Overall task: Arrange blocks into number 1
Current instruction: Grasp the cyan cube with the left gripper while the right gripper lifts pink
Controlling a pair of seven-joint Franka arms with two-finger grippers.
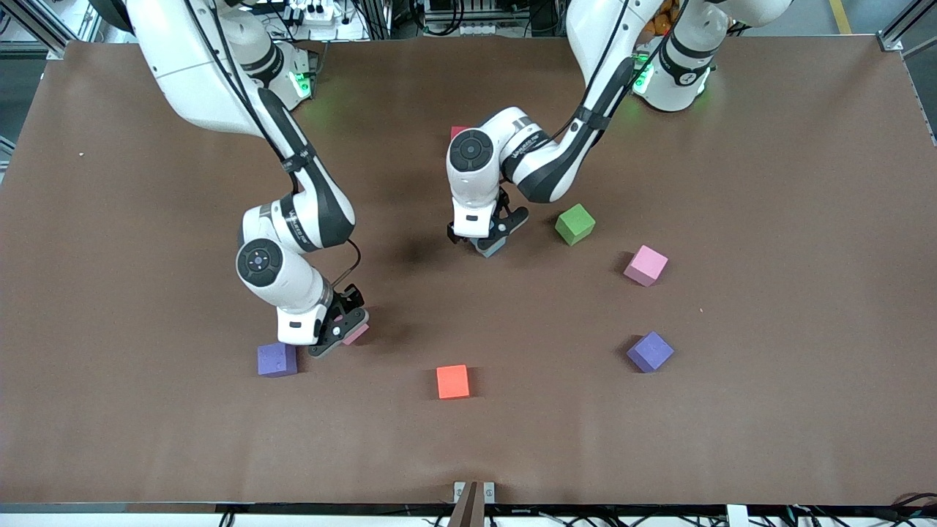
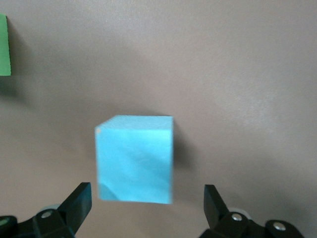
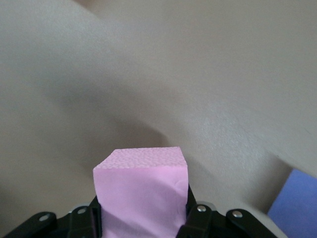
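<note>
No legible text or labels.

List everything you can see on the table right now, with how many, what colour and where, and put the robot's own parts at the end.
table: 1, brown, under everything.
red block: 1, red, mostly hidden by the left arm, near the bases.
light blue block: 1, light blue, mid-table, below the left gripper's fingers.
green block: 1, green, beside the light blue block, toward the left arm's end.
pink blocks: 2, pink; one nearer the camera than the green block, one in the right gripper.
purple blocks: 2, purple; one beside the right gripper, one nearer the camera than the free pink block.
orange block: 1, orange, nearest the camera.
left gripper: open above the light blue block.
right gripper: shut on a pink block.
</note>
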